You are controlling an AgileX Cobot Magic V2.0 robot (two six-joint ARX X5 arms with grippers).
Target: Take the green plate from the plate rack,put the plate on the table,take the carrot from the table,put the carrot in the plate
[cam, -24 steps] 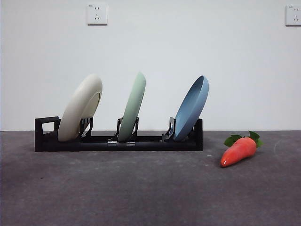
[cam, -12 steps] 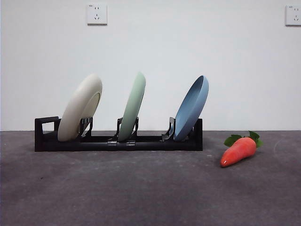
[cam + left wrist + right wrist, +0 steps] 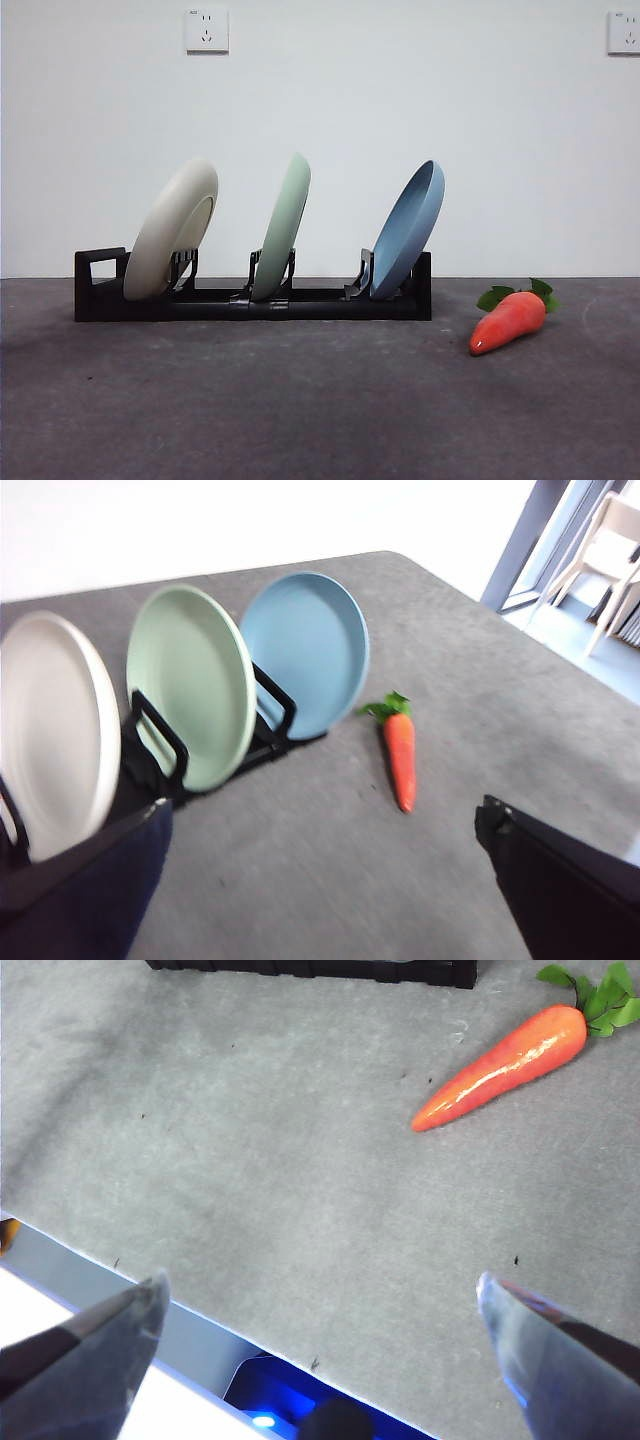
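Your green plate (image 3: pixel 283 226) leans in the plate rack's (image 3: pixel 250 300) middle slot, prongs propping it; the carrot (image 3: pixel 508 322) lies on the desk (image 3: pixel 300 400). Both pincers, left (image 3: pixel 320 880) and right (image 3: pixel 320 1350), gape empty.

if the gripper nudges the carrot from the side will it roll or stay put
The carrot lies on its side on the table, round and tapered, so a side push would probably roll it in a curve. Its glossy skin suggests the jaws could slip. The leaf tuft may slow the rolling somewhat.
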